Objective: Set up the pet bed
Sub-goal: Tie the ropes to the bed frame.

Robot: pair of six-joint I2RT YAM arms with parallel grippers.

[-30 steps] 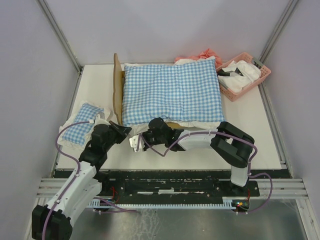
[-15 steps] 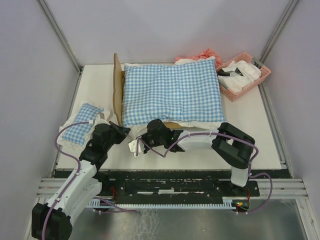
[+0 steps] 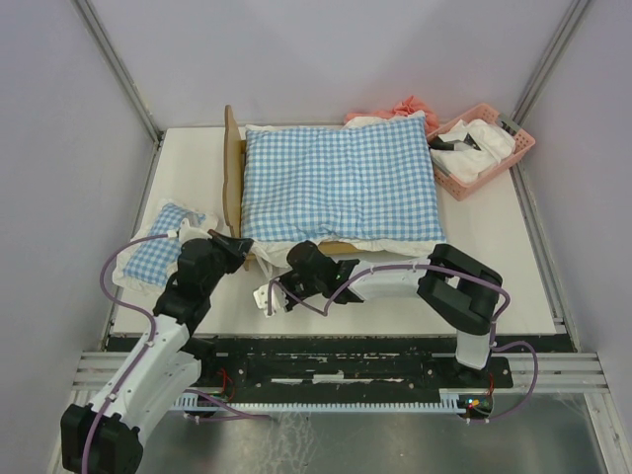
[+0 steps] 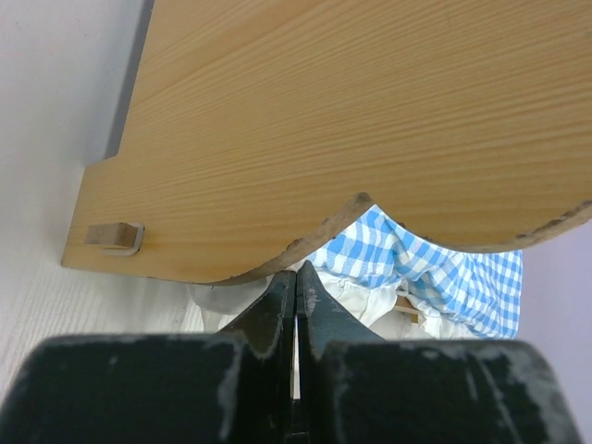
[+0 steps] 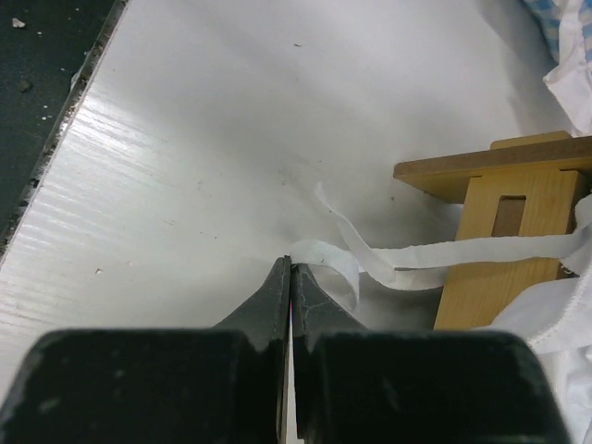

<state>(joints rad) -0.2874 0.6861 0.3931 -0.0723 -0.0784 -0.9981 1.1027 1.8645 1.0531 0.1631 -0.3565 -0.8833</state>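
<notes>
White cloths (image 3: 486,138) lie in the pink basket (image 3: 462,185), and a blue checked cushion (image 3: 341,183) fills the pet bed (image 3: 233,168). The left gripper (image 4: 296,279) has its jaws pressed together. The right gripper (image 5: 290,274) pinches a white strip (image 5: 444,254).

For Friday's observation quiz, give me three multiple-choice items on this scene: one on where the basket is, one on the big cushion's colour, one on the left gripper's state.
1. The basket sits at the table's: A far right corner; B near left corner; C middle.
2. The cushion's checks are: A red and white; B blue and white; C green and white.
3. The left gripper is: A wide open; B shut; C out of view.
Answers: 1 A, it lies at the top right of the overhead view; 2 B, blue squares show on white; 3 B, its fingers touch in the wrist view.
</notes>
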